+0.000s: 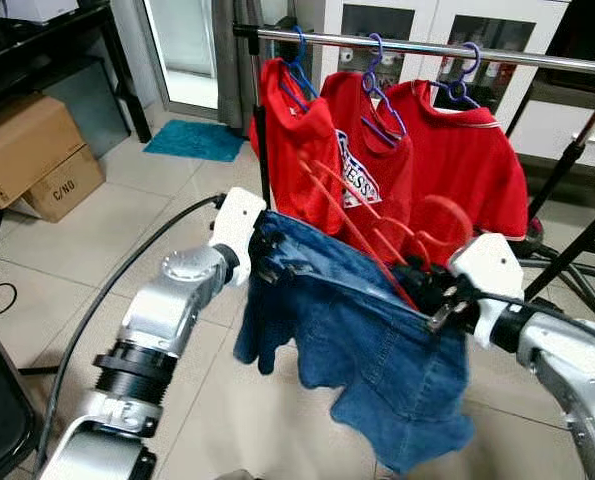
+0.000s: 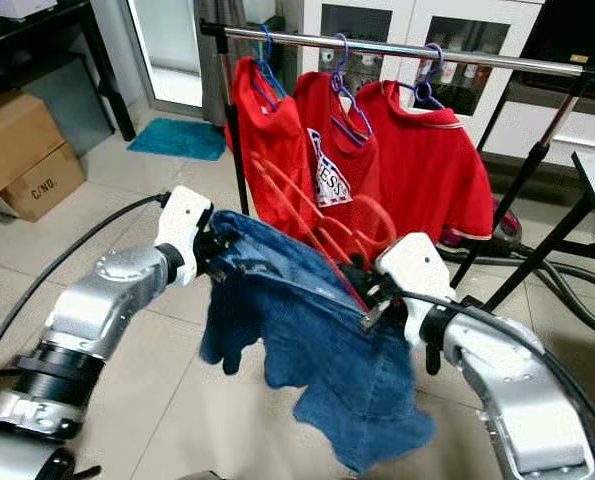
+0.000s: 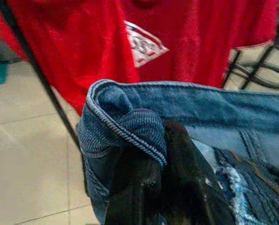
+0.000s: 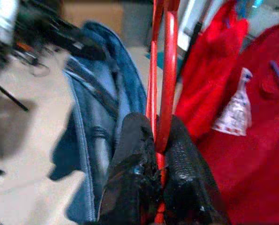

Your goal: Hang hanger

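Note:
A red plastic hanger (image 1: 357, 215) is mostly outside the blue jeans (image 1: 377, 340), held low in front of the metal clothes rail (image 1: 537, 58). My right gripper (image 1: 422, 285) is shut on the hanger's thin red bars (image 4: 169, 70), at the jeans' right end. The black fingers (image 4: 134, 154) pinch those bars. My left gripper (image 1: 262, 245) is shut on the jeans' folded waistband (image 3: 130, 122) at the left end. Three red shirts (image 1: 457, 160) hang on the rail from blue and purple hangers, just behind the red hanger.
The rack's black upright (image 1: 262, 150) and slanted legs (image 1: 577, 240) stand behind the jeans. Cardboard boxes (image 1: 27, 150) sit at the left by a dark shelf. A teal mat (image 1: 195, 140) lies by the door. A black cable (image 1: 107, 290) runs along my left arm.

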Motion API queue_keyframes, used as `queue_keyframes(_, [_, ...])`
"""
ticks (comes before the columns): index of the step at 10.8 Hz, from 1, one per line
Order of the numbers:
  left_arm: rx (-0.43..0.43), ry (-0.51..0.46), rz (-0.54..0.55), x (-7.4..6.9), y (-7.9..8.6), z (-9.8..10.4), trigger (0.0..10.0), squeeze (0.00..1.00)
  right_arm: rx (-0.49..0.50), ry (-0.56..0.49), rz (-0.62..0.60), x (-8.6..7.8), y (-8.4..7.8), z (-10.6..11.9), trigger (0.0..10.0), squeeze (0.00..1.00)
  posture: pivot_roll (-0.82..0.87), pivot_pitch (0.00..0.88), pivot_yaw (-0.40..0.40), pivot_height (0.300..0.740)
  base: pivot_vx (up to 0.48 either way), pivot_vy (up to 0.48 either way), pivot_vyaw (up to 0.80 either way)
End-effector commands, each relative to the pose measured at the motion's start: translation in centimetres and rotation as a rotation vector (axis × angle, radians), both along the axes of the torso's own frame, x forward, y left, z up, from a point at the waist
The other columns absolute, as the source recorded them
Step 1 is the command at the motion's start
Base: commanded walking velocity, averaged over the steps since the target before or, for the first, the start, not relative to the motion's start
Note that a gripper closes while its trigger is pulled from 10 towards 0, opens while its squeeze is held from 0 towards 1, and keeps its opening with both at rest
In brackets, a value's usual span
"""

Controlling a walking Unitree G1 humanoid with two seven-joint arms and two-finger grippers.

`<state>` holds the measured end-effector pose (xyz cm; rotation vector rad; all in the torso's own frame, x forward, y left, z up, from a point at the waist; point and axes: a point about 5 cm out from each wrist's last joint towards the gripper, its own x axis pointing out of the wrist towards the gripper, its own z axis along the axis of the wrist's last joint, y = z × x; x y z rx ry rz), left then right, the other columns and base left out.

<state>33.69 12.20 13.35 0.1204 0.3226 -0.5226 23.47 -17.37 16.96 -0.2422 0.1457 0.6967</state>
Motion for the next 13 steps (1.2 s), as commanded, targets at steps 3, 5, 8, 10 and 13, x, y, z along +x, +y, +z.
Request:
queue_keyframes(3, [-0.133,-0.068,-0.218,-1.4,-4.6,1.2,0.0,0.00,0.364,-0.054,-0.377,2.5,0.4,0.6,10.0,0.00,-0.09,0.000,0.055,0.740,0.000,0.000,0.00])
queue_keyframes(5, [-0.194,-0.047,-0.458,-3.9,-8.4,1.5,0.0,0.00,0.472,-0.048,-0.512,3.2,1.2,-0.7,10.0,0.00,-0.10,0.000,0.077,0.740,0.000,0.000,0.00])
queue_keyframes(8, [-0.189,-0.046,-0.265,-3.8,-4.6,0.9,0.0,0.00,0.167,0.028,-0.656,1.8,-1.7,-4.3,10.0,0.00,-0.13,0.000,0.118,0.740,0.000,0.000,0.00])
queue_keyframes(10, [-0.091,-0.053,-0.128,-4.5,-0.6,-1.0,7.0,0.00,-0.055,0.168,-0.642,-2.0,-2.5,-8.2,10.0,0.00,-0.13,0.000,0.130,0.740,0.000,0.000,-0.80])
queue_keyframes(13, [0.010,-0.090,0.140,-5.8,3.7,-3.8,10.0,0.00,0.000,0.311,-0.666,-5.4,-1.1,-9.7,10.0,0.00,-0.12,0.000,0.115,0.740,0.000,0.000,-0.80])
